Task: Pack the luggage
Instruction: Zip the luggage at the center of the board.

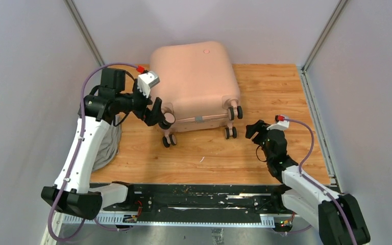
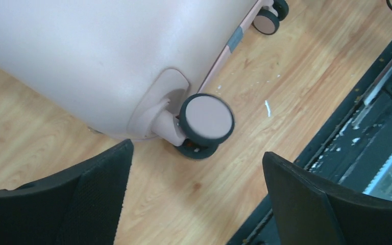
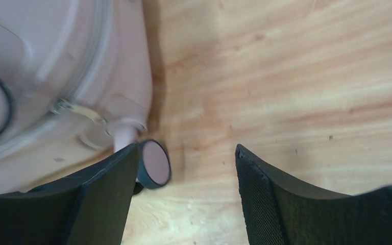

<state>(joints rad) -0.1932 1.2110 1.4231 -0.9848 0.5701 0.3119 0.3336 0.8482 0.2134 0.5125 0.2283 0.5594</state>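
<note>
Left hand (image 1: 159, 116) is held with fingers spread wide and nothing clamped. It is moving by the near-left corner of the luggage (image 1: 194, 76), just beside the corner wheel (image 1: 169, 119). In the left wrist view that wheel is seen ahead of the gap and is touched by neither finger. Right hand (image 1: 255, 130) is likewise held apart and empty, moving near the near-right corner, close to the right wheel pair (image 1: 230, 132); no contact is shown.

Luggage is laid flat on the wooden counter (image 1: 286, 102), toward the far middle, with the pink shell up and the wheels pointed at the arm bases. Shell halves are shut: the seam is seen closed along the near edge, and a zip pull (image 3: 69, 108) is seen lying on the zip line in the right wrist view. No lining is exposed, so contents cannot be told.

Placement, as judged: one hand is moving by each wheel-end corner, which fits a two-sided hold for steadying or shifting the case. Which of the two is meant cannot be told.

Grey cloth bundle (image 1: 104, 148) is seen at the counter's left edge, under the left arm, well apart from the luggage. If it is meant to go in, the case has to be opened first.
</note>
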